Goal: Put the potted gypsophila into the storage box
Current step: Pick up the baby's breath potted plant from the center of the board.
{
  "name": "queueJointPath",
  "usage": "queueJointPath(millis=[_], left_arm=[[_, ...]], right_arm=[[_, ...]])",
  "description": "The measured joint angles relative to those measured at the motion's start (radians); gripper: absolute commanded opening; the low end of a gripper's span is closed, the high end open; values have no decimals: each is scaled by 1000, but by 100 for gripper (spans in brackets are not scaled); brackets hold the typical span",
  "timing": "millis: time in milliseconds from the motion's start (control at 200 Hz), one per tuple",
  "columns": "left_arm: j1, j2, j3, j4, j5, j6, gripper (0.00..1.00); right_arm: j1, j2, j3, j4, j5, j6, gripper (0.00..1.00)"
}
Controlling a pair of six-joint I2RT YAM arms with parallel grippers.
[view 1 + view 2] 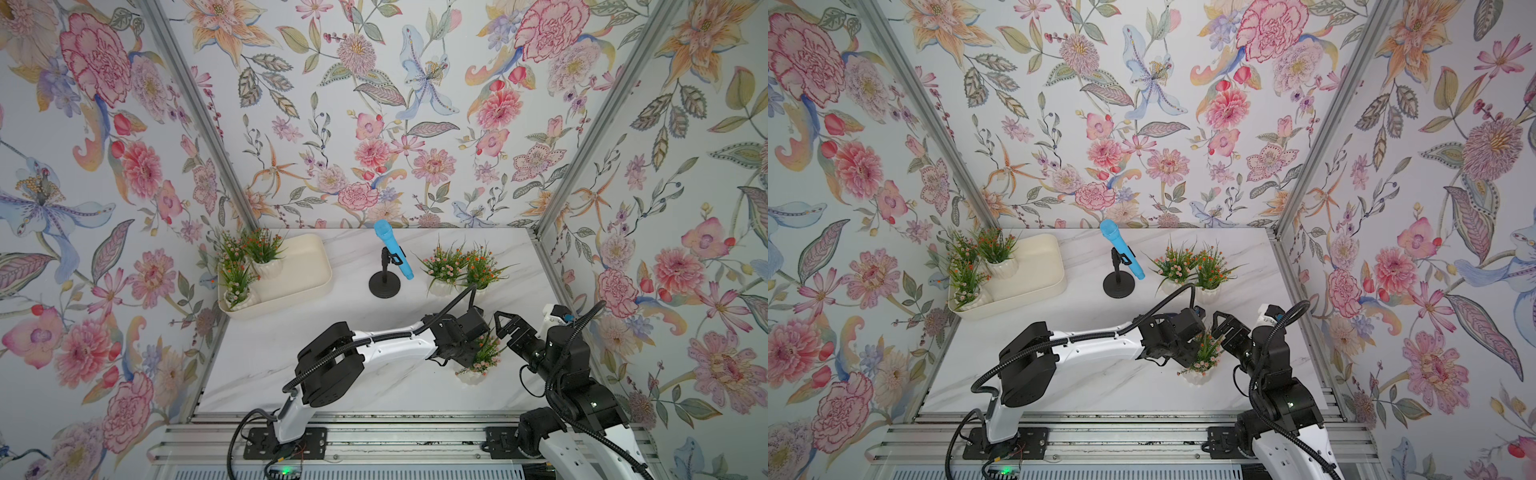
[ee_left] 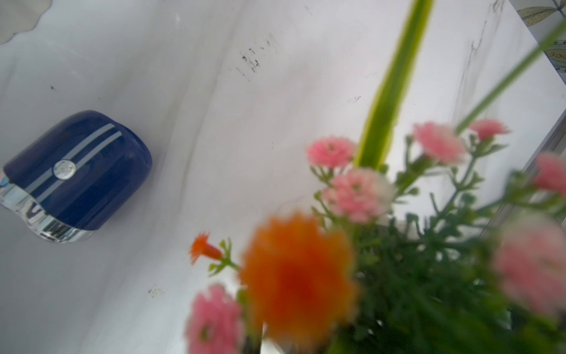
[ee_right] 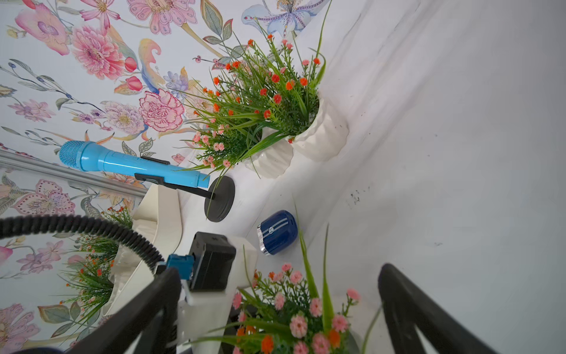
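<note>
Marble tabletop (image 1: 291, 374): pot (image 1: 471, 377) is judged light, rigid, with soft foliage (image 1: 486, 349); grasp the ribbed wall; left gripper (image 1: 463, 353) closure indeterminate, right gripper (image 1: 503, 326) spread, empty.

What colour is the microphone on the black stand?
Light blue. The microphone shows best in the right wrist view.

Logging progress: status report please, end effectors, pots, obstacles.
Left end effector buried in near potted gypsophila, grip unclear; right end effector open beside it. Three pots in storage box. Microphone stand near transfer path.
</note>
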Motion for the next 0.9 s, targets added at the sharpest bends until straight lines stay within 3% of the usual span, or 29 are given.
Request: queueJointPath(millis=[380, 585, 901], left_arm=[[-2, 0, 8, -13, -35, 7, 0], [43, -41, -40, -14, -43, 7, 0], [193, -267, -226, -15, -64, -11, 0]], right_arm=[[0, 15, 40, -29, 22, -37, 100], [0, 74, 118, -27, 25, -88, 100], [3, 228, 190, 61, 3, -150, 100]])
